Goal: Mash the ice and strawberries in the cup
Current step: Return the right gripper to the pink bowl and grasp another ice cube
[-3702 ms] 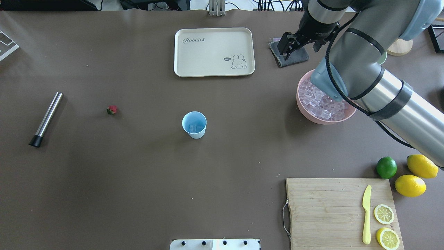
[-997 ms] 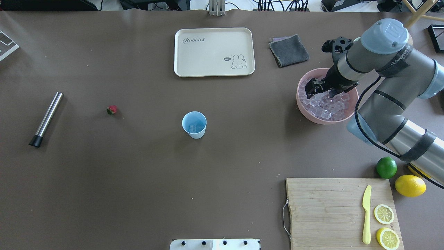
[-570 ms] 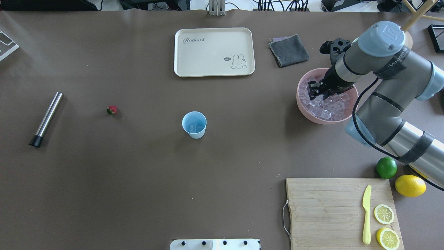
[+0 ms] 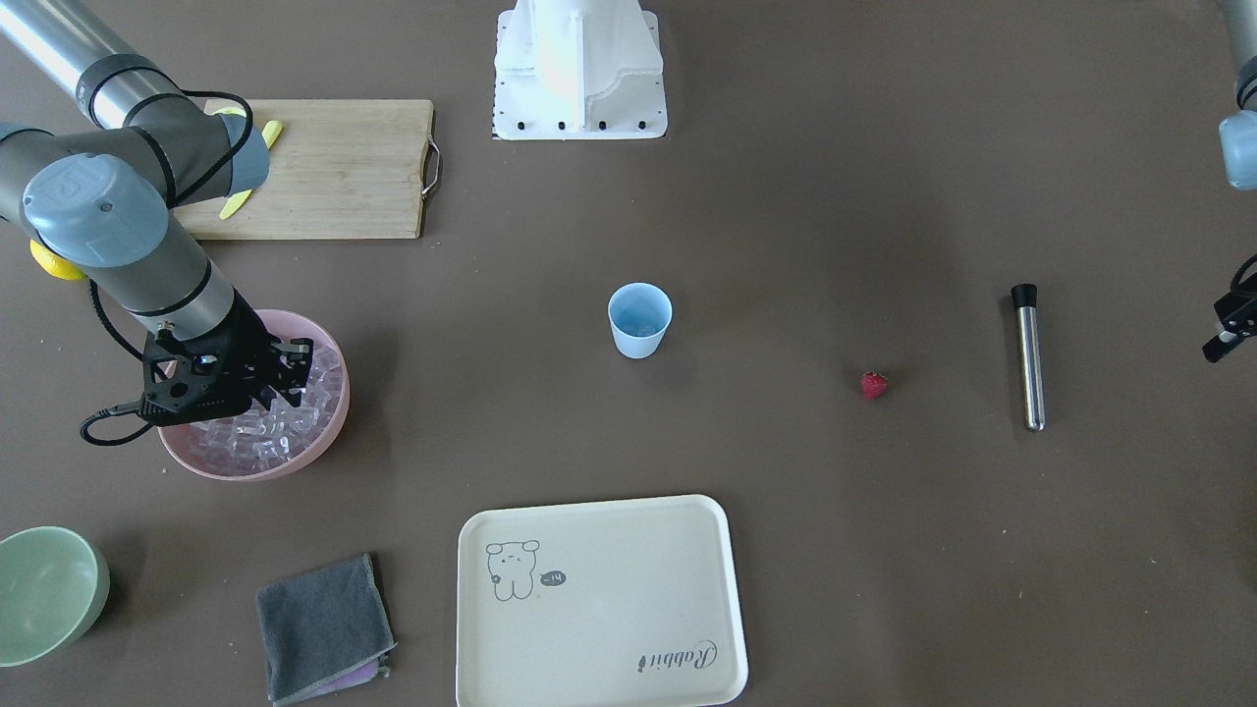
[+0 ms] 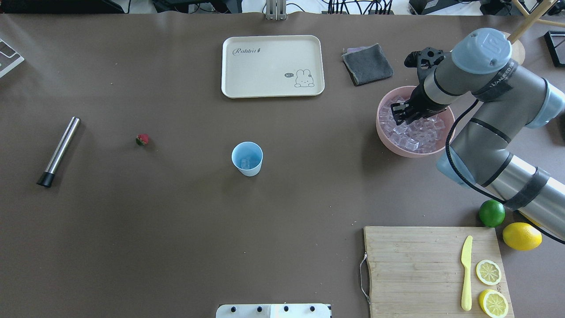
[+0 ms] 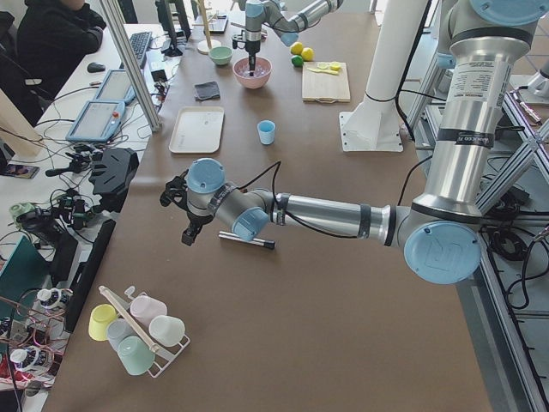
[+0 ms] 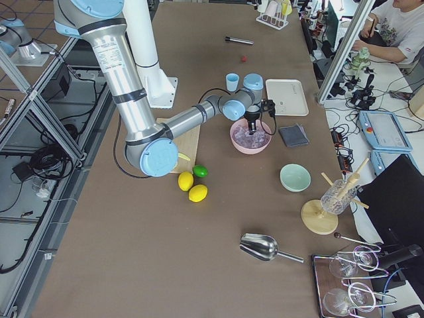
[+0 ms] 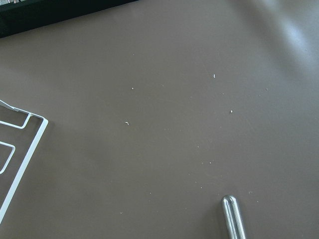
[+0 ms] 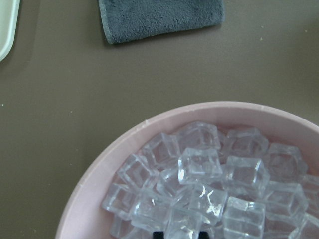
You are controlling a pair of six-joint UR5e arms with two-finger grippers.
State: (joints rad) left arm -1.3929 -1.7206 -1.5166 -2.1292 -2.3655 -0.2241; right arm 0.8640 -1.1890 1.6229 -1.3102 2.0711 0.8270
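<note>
R gripper [image 5: 398, 117] tips in ice [image 9: 199, 164], inside pink bowl [image 9: 224, 112]; jaw gap can't tell, L gripper [image 6: 187, 236] same. Risk: slick cube pops from pinch before cup [image 5: 247, 159], well apart from bowl.

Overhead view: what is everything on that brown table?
Light-blue plastic cup: one, centre, ice cube inside.
Clear ice cubes: many, filling pink bowl, right.
Small red strawberry: one, left of cup.
Steel rod, black tip: one, far left.
Cream rabbit tray: one, far edge.
Grey cloth: one, right of tray.
Wooden cutting board: one, near right, with yellow knife and two lemon halves.
Green lime, two yellow lemons: beside board.
Right gripper: black, in the ice.
Left gripper: black, outside this view.
</note>
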